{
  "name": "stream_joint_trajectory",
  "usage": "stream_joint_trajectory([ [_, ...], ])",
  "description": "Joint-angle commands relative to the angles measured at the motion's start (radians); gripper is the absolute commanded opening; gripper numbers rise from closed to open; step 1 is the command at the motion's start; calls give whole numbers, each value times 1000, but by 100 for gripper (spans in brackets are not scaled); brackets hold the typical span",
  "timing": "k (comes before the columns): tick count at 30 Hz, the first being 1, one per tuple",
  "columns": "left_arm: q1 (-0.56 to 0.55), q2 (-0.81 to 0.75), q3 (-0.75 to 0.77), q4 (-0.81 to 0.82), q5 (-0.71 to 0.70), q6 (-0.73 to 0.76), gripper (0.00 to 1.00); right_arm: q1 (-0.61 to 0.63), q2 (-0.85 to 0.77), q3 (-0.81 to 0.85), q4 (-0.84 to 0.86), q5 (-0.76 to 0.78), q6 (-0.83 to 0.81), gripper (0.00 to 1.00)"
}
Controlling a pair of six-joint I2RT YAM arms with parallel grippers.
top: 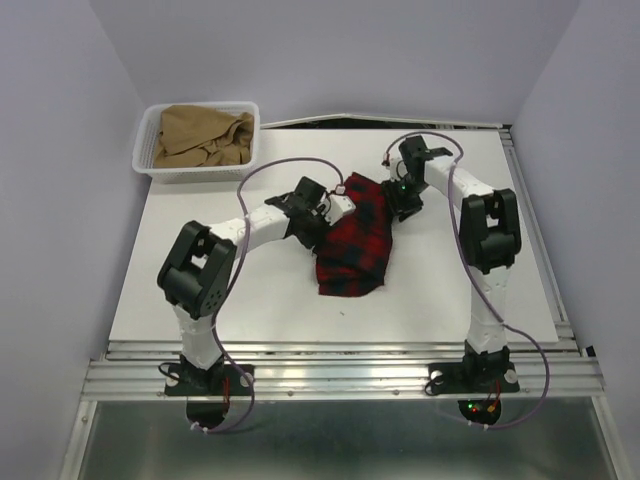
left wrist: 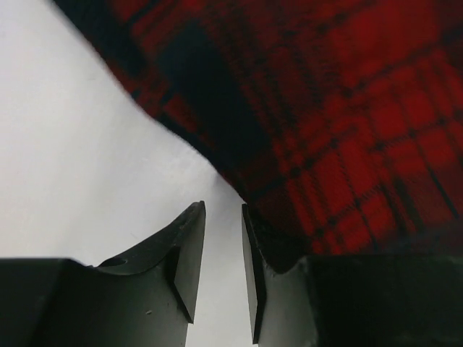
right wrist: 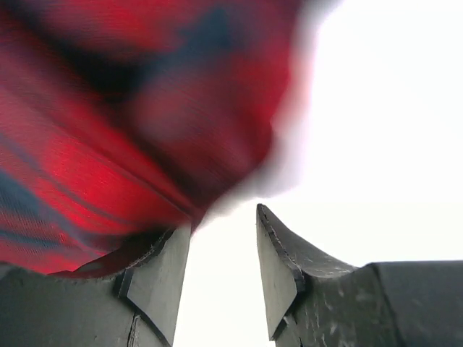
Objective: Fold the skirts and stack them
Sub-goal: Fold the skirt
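Note:
The red-and-navy plaid skirt (top: 355, 240) lies bunched in the middle of the white table (top: 270, 300). My left gripper (top: 335, 203) is at its upper left edge. In the left wrist view the gripper (left wrist: 224, 217) shows a narrow gap over bare table, with the plaid skirt (left wrist: 347, 108) lying against the outside of the right finger (left wrist: 253, 275). My right gripper (top: 401, 200) is at the skirt's upper right edge. Seen from the right wrist, that gripper (right wrist: 224, 231) is open over bare table, and the blurred plaid skirt (right wrist: 108, 144) rests over the left finger (right wrist: 163, 282). The tan skirt (top: 200, 138) lies crumpled in the basket.
The white mesh basket (top: 150, 168) stands at the back left corner of the table. Purple-grey walls close in the left, right and back. A metal rail (top: 330, 350) runs along the near edge by the arm bases.

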Motion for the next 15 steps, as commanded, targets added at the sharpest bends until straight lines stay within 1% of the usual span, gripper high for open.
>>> stream_joint_trajectory([
  [1, -104, -192, -96, 47, 199, 27, 40, -2, 93, 260, 46, 20, -26, 47],
  [2, -160, -215, -134, 78, 213, 30, 41, -2, 150, 318, 22, -13, -23, 47],
  [4, -212, -249, -156, 106, 230, 10, 43, -2, 194, 442, 0, -81, -27, 48],
  [6, -249, -240, -142, 123, 255, -14, 49, -2, 187, 453, 16, -148, -45, 49],
  [8, -250, -220, -90, 129, 265, -50, 52, 7, 169, 461, 6, -203, -27, 50],
  [11, -245, -213, -20, 86, 276, -50, 53, 7, 78, 429, -1, -214, -59, 53],
  [12, -243, -225, -18, 81, 281, -50, 54, 7, 43, 378, 9, -205, -58, 54],
  [13, -239, -267, -19, 87, 290, -53, 54, 7, -38, 343, 25, -202, -55, 57],
  [15, -213, -323, -47, 113, 324, -77, 55, 7, -112, 253, 59, -214, -64, 63],
])
